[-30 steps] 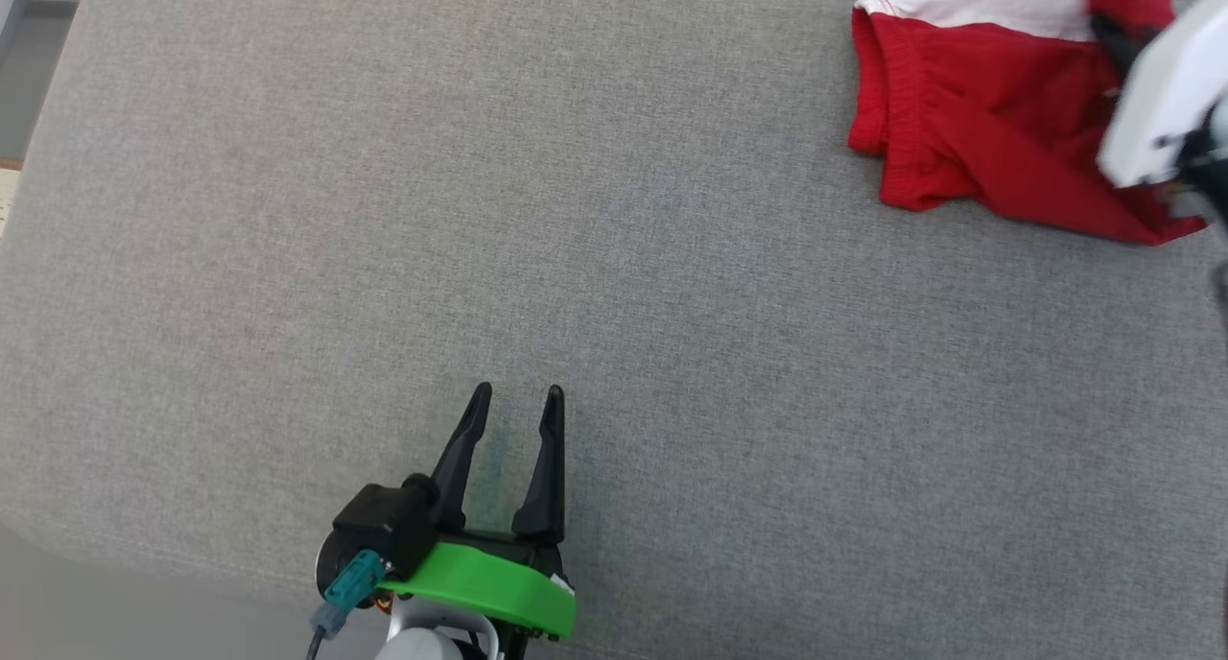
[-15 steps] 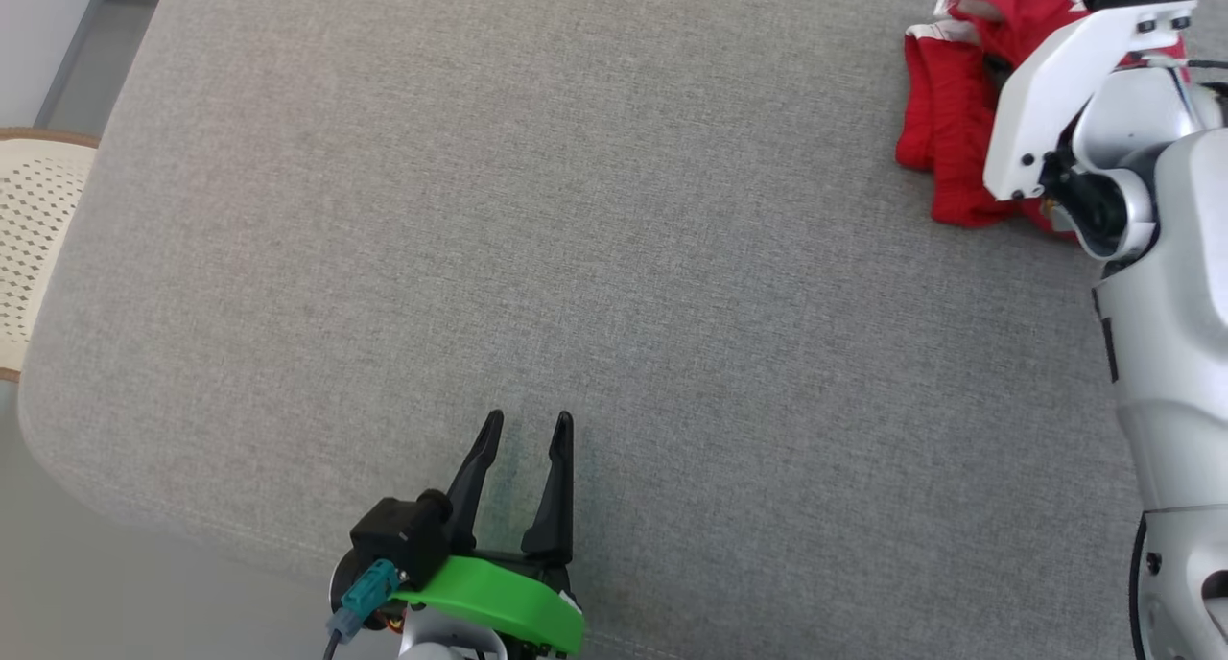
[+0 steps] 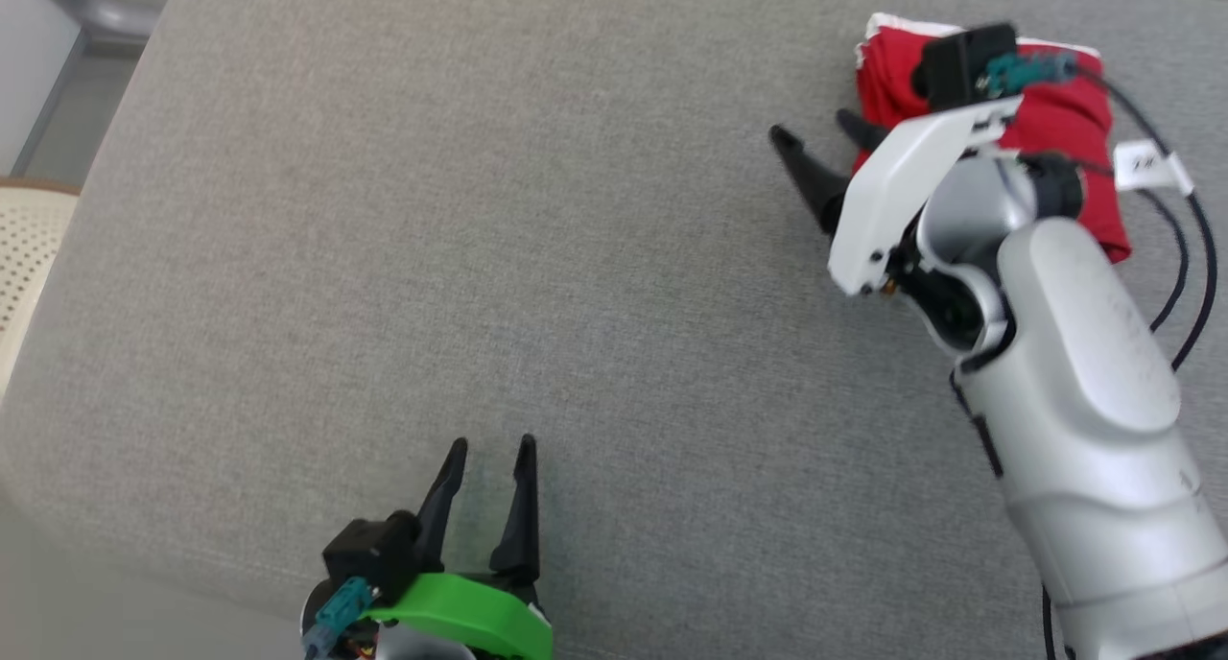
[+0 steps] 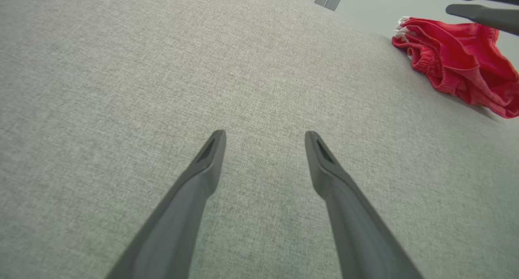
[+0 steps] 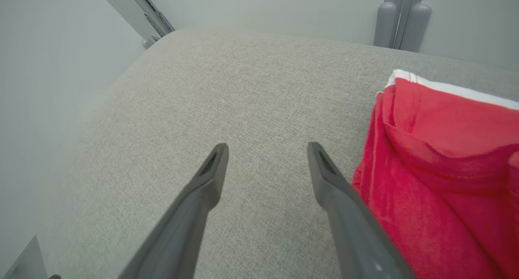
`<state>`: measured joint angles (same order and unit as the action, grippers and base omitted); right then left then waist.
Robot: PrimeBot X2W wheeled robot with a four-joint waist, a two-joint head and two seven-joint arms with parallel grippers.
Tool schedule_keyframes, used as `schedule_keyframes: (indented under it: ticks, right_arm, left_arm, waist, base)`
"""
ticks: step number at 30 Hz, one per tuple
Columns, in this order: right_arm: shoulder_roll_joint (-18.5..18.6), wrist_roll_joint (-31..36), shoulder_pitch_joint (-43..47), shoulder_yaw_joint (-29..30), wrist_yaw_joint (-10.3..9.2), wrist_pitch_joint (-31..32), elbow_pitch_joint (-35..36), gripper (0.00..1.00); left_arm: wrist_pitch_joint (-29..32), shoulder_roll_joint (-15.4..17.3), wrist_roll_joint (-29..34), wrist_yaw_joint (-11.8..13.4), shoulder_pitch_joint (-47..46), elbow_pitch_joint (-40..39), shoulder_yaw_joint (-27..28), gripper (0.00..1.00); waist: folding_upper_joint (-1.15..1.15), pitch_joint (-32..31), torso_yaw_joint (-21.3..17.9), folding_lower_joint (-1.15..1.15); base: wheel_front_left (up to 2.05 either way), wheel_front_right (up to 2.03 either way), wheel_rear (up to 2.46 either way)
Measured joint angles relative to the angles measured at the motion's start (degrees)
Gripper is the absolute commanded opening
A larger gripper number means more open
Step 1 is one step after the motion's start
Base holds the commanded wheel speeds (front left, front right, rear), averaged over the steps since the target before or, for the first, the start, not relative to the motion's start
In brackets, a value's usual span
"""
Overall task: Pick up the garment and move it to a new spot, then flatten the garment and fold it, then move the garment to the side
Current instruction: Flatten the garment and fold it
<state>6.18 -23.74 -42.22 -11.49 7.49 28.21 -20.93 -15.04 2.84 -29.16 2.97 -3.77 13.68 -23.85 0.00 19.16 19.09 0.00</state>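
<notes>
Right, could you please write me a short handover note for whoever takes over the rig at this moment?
Left tool: open, empty, over the bare grey cushion.
Right tool: open, empty, beside the red garment, not gripping it.
Garment: a compact bundle near the cushion's far right edge.
Done: it looks folded and set to the side.
Left: check that the fold is tidy, then draw both arms back.

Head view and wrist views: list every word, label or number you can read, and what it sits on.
White tag on the black cable by the right arm: dark marks, too blurred to read.
Red garment and grey cushion: no text visible.
</notes>
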Motion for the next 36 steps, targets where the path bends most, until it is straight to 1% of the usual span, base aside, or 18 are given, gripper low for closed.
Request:
schedule_keyframes:
  ticks: [2, 4, 5, 7, 9, 11, 13, 15, 17, 19, 22, 25, 27, 32, 36]
  right_arm:
    - [0.53, -1.33, 2.67, -2.1, 0.0, -3.24, 2.57, 1.0]
    - [2.87, -0.78, 5.98, -3.8, 0.01, -9.22, 5.38, 1.0]
    - [4.02, 0.07, 7.31, -4.11, 0.0, -11.89, 6.26, 1.0]
    - [7.17, 3.77, 10.94, -4.45, 0.01, -19.27, 7.71, 1.0]
    - [8.35, 6.39, 14.54, -2.6, 0.0, -25.76, 7.89, 1.0]
    - [8.55, 7.54, 19.36, -0.2, 0.0, -32.34, 7.22, 1.0]
    - [9.78, 9.87, 23.52, 0.12, 0.01, -37.8, 5.98, 1.0]
    - [10.55, 10.89, 27.63, 0.47, 0.0, -41.24, 3.83, 1.0]
    - [10.1, 10.63, 30.67, 1.3, 0.02, -42.63, 2.64, 1.0]
    - [9.85, 11.25, 33.12, 3.35, 0.01, -43.02, 2.32, 1.0]
    - [8.32, 12.26, 36.85, 8.47, 0.01, -43.21, 5.79, 1.0]
    - [6.17, 13.83, 41.81, 10.61, 0.01, -43.21, 7.35, 1.0]
    - [5.6, 14.41, 43.56, 10.93, 0.01, -43.21, 7.56, 1.0]
    - [4.78, 14.79, 43.46, 11.59, 0.01, -43.21, 8.57, 1.0]
    - [6.46, 14.69, 37.41, 10.85, 0.01, -43.21, 8.93, 1.0]
  left_arm:
    - [-0.01, 0.0, 0.24, -0.04, 0.96, 0.08, 1.34, 1.0]
    - [-0.01, -0.01, 1.04, -0.21, 2.13, -0.24, 2.85, 1.0]
    - [-0.01, -0.01, 1.33, -0.27, 2.64, -0.37, 3.47, 1.0]
    - [-0.01, -0.03, 2.5, -0.53, 4.13, -1.13, 5.31, 1.0]
    - [0.0, -0.03, 4.11, -0.54, 5.49, -2.2, 7.21, 1.0]
    - [-0.01, -0.03, 5.9, -0.55, 6.8, -3.99, 9.36, 1.0]
    - [-0.01, -0.02, 7.99, -0.86, 8.23, -5.33, 11.01, 1.0]
    - [-0.01, -0.03, 9.38, -1.25, 10.14, -6.7, 12.73, 1.0]
    - [-0.01, -0.02, 10.56, -1.68, 11.73, -7.32, 13.96, 1.0]
    - [-0.01, -0.01, 12.11, -2.52, 12.72, -7.57, 14.74, 1.0]
    - [-0.01, -0.02, 13.6, -3.72, 12.76, -7.59, 15.74, 1.0]
    - [-0.01, -0.01, 14.16, -4.34, 12.61, -7.46, 16.59, 1.0]
    - [-0.01, -0.02, 14.38, -4.58, 12.52, -7.43, 16.8, 1.0]
    - [-0.01, -0.02, 14.8, -5.36, 12.22, -7.39, 17.18, 1.0]
    - [-0.01, -0.02, 15.12, -5.7, 10.14, -7.33, 16.68, 1.0]
  waist:
    - [0.0, -1.07, -0.77, 0.0]
    - [0.0, -2.48, -1.73, 0.0]
    - [0.0, -3.12, -2.13, 0.0]
    - [0.0, -4.78, -3.17, 0.0]
    - [0.0, -6.32, -4.12, 0.0]
    - [0.0, -8.14, -5.21, 0.0]
    - [0.0, -9.78, -6.2, 0.0]
    - [0.0, -11.6, -7.34, 0.0]
    - [0.0, -13.1, -8.46, 0.0]
    - [0.0, -14.49, -9.54, 0.0]
    - [0.0, -16.19, -11.19, 0.0]
    - [0.01, -17.47, -12.78, 0.0]
    - [0.0, -17.97, -13.67, 0.0]
    - [0.0, -18.07, -15.31, 0.0]
    - [0.0, -16.63, -15.59, 0.0]
  base:
    - [0.0, 0.0, 0.0]
    - [0.0, 0.0, 0.0]
    - [0.0, 0.0, 0.0]
    - [0.0, 0.0, 0.0]
    - [0.0, 0.0, 0.0]
    - [0.0, 0.0, 0.0]
    - [0.0, 0.0, 0.0]
    - [0.0, 0.0, 0.0]
    - [0.0, 0.0, 0.0]
    - [0.0, 0.0, 0.0]
    - [0.0, 0.0, 0.0]
    - [0.0, 0.0, 0.0]
    - [0.0, 0.0, 0.0]
    - [0.0, 0.0, 0.0]
    - [0.0, 0.0, 0.0]
